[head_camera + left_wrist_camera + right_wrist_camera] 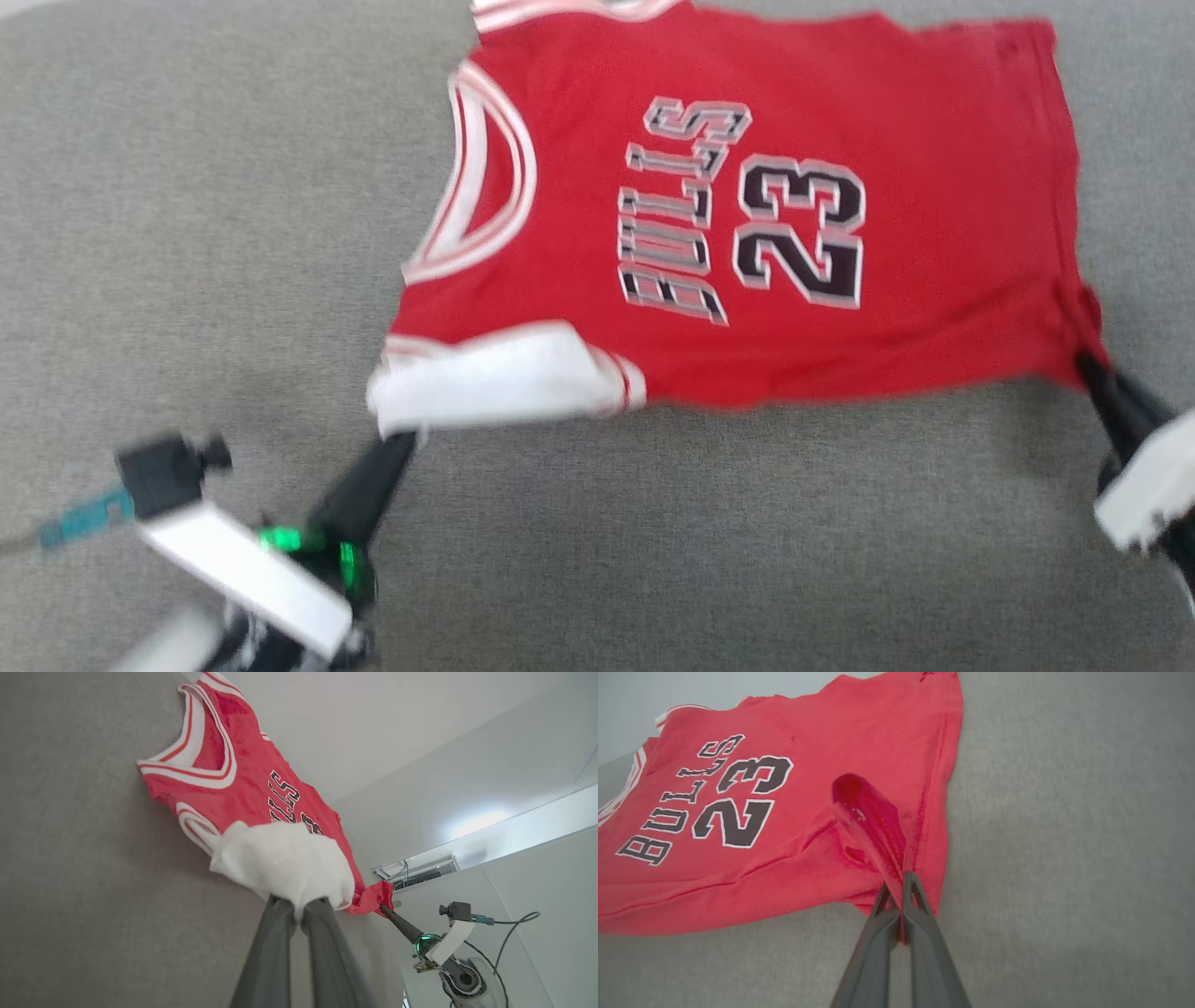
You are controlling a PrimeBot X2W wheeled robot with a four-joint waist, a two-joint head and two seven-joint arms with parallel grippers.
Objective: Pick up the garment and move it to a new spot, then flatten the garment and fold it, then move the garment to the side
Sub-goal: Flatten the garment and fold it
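Both clamped on the garment (747,233): left gripper (401,439) at seven o'clock, right gripper (1088,359) at four; stretch evenly, lay flat.

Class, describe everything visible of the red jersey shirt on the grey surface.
The thin, soft red jersey shirt with white-and-red striped trim and black "BULLS 23" lies spread, print up, on the grey fabric surface. The left end effector is shut on its white sleeve; the right end effector is shut on a bunched red hem corner.
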